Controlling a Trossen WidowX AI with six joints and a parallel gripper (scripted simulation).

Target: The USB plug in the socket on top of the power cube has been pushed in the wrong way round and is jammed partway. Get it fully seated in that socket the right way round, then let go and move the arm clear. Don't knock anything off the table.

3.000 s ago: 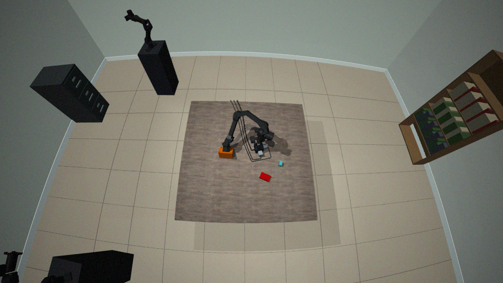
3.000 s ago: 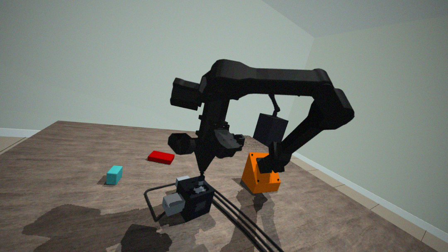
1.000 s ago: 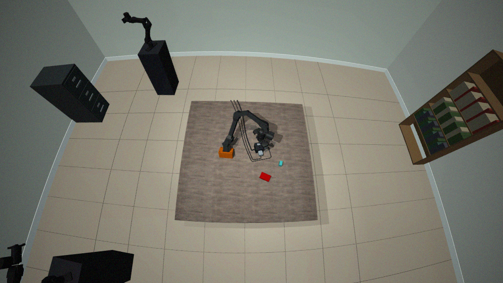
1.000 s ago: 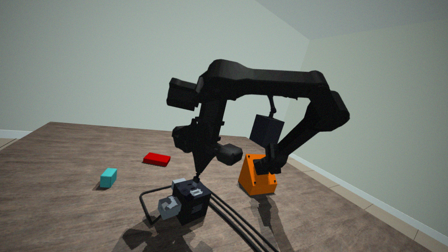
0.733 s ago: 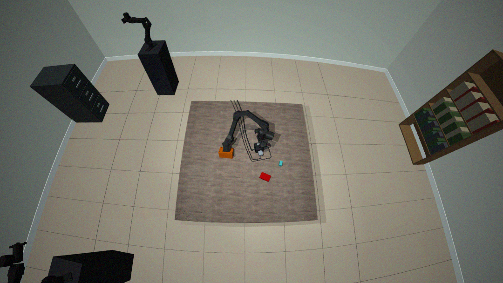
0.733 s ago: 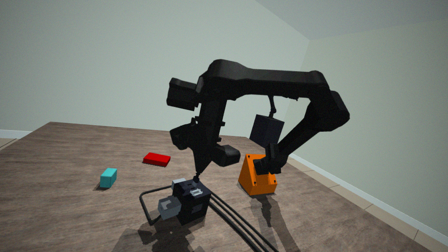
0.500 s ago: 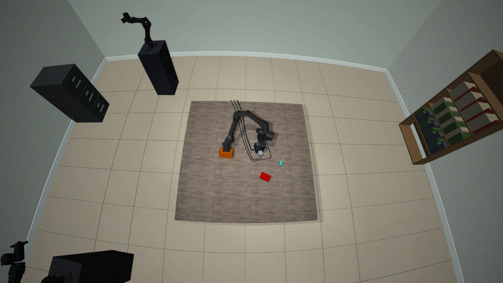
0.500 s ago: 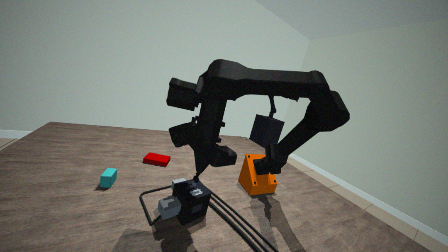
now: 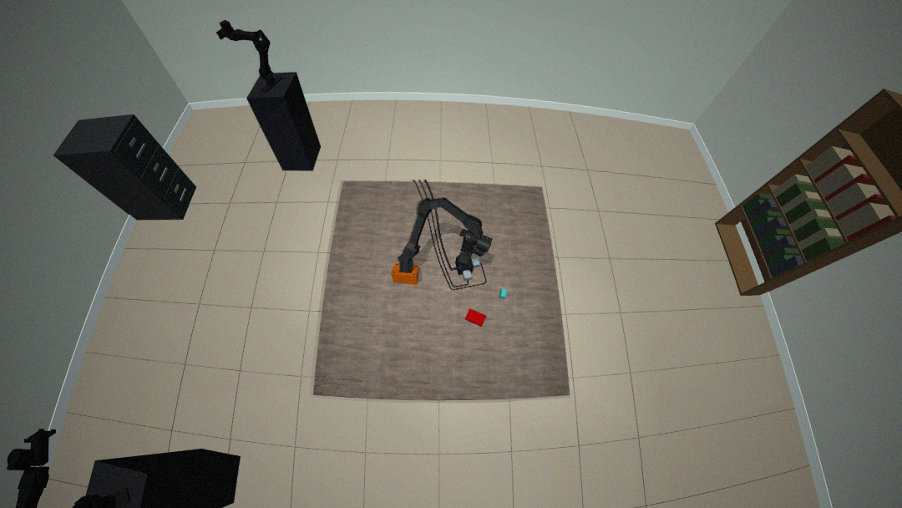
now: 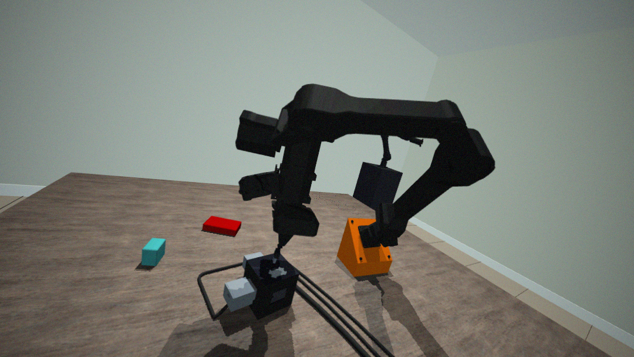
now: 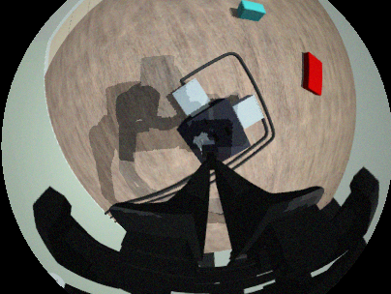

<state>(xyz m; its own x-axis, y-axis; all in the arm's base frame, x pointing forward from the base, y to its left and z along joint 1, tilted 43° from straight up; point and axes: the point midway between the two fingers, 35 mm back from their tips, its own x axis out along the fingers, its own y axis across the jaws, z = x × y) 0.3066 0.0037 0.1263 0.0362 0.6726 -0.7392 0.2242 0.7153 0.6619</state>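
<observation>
No brand, label or writing can be read on anything in any view.

The gripper points straight down over the power cube, its fingers drawn narrow and clamped on the USB plug, which sits at the socket on the cube's top face. The plug shows as a small black piece there; how deep it sits is probably not something these views can settle.

The exterior view gives the side profile: the arm arches up from its orange base and drops vertically to the cube, and two grey plugs stick out of the cube's side faces, with black cables running away across the table.

The wrist view looks down along the two dark fingers, which converge on the black plug on the cube, and it shows a cable looping around the cube.

The top view shows the layout: a cyan block and a red block lie well apart from the cube on the table, with a bookshelf, a filing cabinet and tiled floor around it.
</observation>
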